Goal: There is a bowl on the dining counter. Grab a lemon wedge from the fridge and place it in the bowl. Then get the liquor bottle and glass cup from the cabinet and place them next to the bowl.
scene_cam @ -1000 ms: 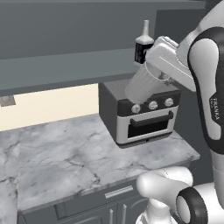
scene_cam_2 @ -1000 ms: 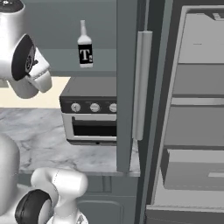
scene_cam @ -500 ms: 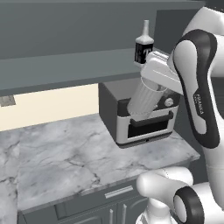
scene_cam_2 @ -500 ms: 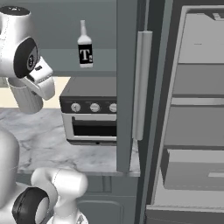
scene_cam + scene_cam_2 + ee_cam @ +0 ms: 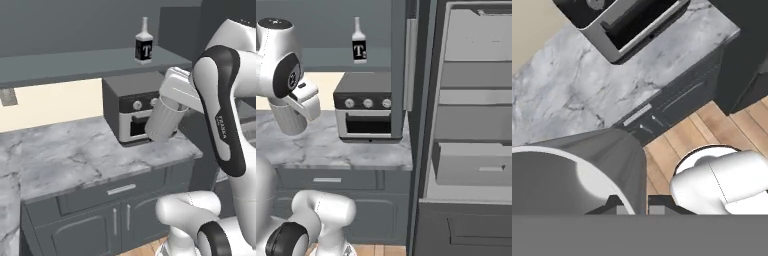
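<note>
We see the jaws (image 5: 633, 206) clamped on the rim of the glass cup (image 5: 164, 120); in the hand view one tip sits inside the wall, the other outside. The cup hangs tilted below the hand, in the air in front of the marble desk (image 5: 75, 160), well short of the small oven (image 5: 135, 107), not touching either as far as we can tell. In the right base view the cup (image 5: 290, 117) is partly hidden behind the white arm, in front of the left part of the desk (image 5: 331, 145).

The liquor bottle (image 5: 143, 45) stands upright on the cabinet shelf (image 5: 75, 62), above the oven, near the shelf's right end. White body, black label w/ white "T". Same in the right base view: bottle (image 5: 359, 44) upright, directly above the oven (image 5: 363, 112). Bottle and cup well apart.

Cabinet door (image 5: 399, 55) is swung open, edge-on to us, w/ its silver bar handle (image 5: 411, 62) on the right side. Right of it the fridge (image 5: 476, 120) stands open: grey shelves and a drawer inside.

Hand view looks down: cup (image 5: 577, 175) at lower left, oven corner at top, marble desk (image 5: 587, 85), drawer fronts below it, wood floor (image 5: 712, 125) at right.
</note>
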{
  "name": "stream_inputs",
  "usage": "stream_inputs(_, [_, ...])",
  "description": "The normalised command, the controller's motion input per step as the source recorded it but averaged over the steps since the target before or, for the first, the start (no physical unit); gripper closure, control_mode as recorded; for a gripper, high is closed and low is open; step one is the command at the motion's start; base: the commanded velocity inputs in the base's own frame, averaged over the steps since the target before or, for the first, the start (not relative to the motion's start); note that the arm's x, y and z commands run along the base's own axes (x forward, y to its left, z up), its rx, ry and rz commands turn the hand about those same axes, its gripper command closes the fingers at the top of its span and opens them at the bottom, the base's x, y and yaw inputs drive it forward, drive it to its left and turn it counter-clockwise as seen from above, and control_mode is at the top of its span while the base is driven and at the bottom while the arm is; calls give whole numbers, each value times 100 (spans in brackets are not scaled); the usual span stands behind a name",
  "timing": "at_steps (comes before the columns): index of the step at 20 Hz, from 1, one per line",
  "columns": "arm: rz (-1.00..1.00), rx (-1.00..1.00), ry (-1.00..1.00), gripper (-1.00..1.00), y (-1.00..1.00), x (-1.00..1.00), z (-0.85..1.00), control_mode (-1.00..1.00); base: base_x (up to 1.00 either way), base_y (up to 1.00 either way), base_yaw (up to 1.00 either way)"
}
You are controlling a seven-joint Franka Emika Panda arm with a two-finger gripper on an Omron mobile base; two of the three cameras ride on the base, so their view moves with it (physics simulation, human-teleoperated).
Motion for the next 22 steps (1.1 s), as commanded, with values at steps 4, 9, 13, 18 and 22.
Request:
stream_inputs(4, [0,0,0,100,0,0,0,100,-100,-52,-23])
stream_inputs(9, [0,0,0,100,0,0,0,100,-83,-63,-55])
stream_inputs(13, [0,0,0,100,0,0,0,100,-19,-51,-78])
stream_inputs(18, [0,0,0,100,0,0,0,100,-5,-55,-81])
stream_inputs(22, [0,0,0,100,0,0,0,100,-5,-74,-76])
